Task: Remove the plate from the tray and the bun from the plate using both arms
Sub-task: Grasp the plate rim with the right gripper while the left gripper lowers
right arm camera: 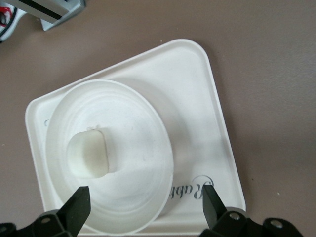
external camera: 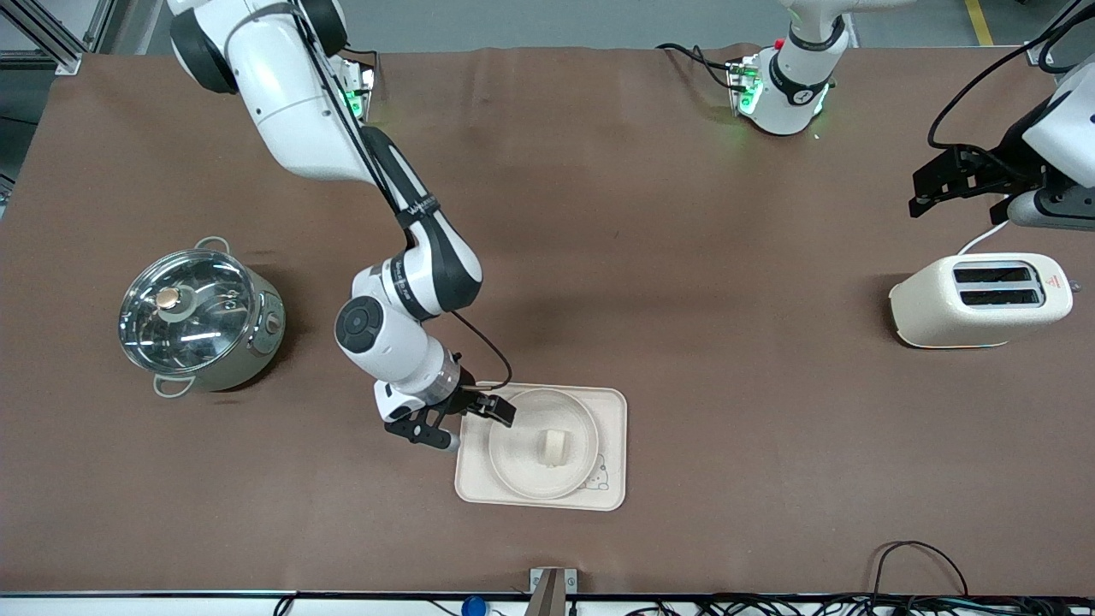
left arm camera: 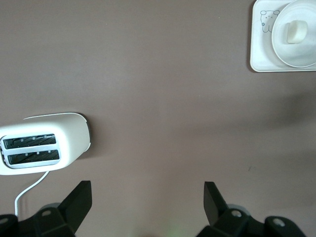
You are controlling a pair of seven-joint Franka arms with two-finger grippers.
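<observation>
Front view: the plate (external camera: 542, 443) lies on the tray (external camera: 612, 402), which sits near the camera's edge of the table, and the bun (external camera: 553, 447) rests in the plate's middle. The right gripper (external camera: 451, 422) hangs over the tray's edge toward the right arm's end, fingers apart and empty. The pot (external camera: 198, 318) stands at that end. The left gripper (external camera: 958, 182) waits above the toaster (external camera: 980, 300), fingers apart.

Left wrist view: its fingers (left arm camera: 79, 200) stand wide over bare table; the toaster (left arm camera: 43, 143) is close, the tray (left arm camera: 259, 44) with plate (left arm camera: 301, 54) and bun (left arm camera: 296, 32) well apart.

Right wrist view: spread fingers (right arm camera: 79, 205) hover over the plate (right arm camera: 133, 138), the bun (right arm camera: 89, 153) ahead of the left-hand one.
</observation>
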